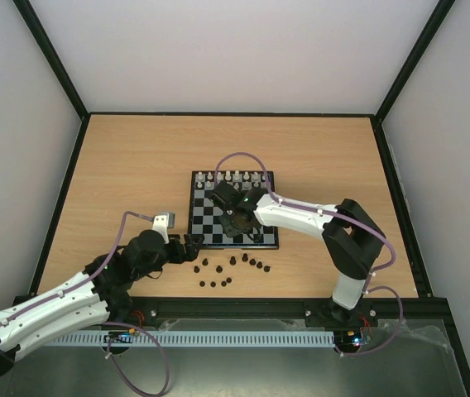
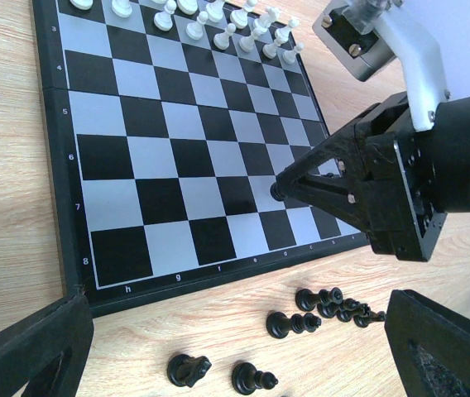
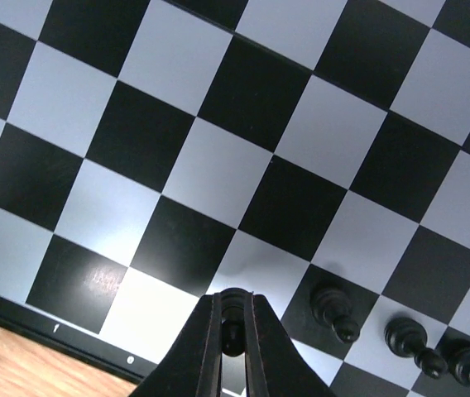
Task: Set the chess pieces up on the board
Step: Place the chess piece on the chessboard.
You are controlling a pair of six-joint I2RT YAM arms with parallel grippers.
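Light wooden tabletop (image 1: pixel 136 165) carries small black-and-grey chessboard (image 1: pixel 204 230). We see right jaws clamped on tiny dark chess piece (image 3: pixel 233 304), mostly hidden, over near rows; left jaws apart, tips cut off; other dark pieces (image 2: pixel 289 324) loose beside chessboard.

The right gripper (image 2: pixel 283 191), pinching one dark piece (image 3: pixel 232 318), and its white arm (image 1: pixel 301 217) are hanging over the board (image 1: pixel 204 230) from 4 o'clock. They are blocking the near squares on that side, where three more dark pieces (image 3: pixel 334 310) are standing just beside the fingertips. The middle and the 9 o'clock half of the board are lying bare and giving room to come down, while the row of white pieces (image 1: pixel 233 176) is closing the 12 o'clock edge. At 6 o'clock of the board the loose dark pieces (image 1: pixel 232 260) are lying close together on the table (image 1: pixel 136 165), and the left gripper (image 1: pixel 192 246), fingers spread wide, is hovering at 8 o'clock.
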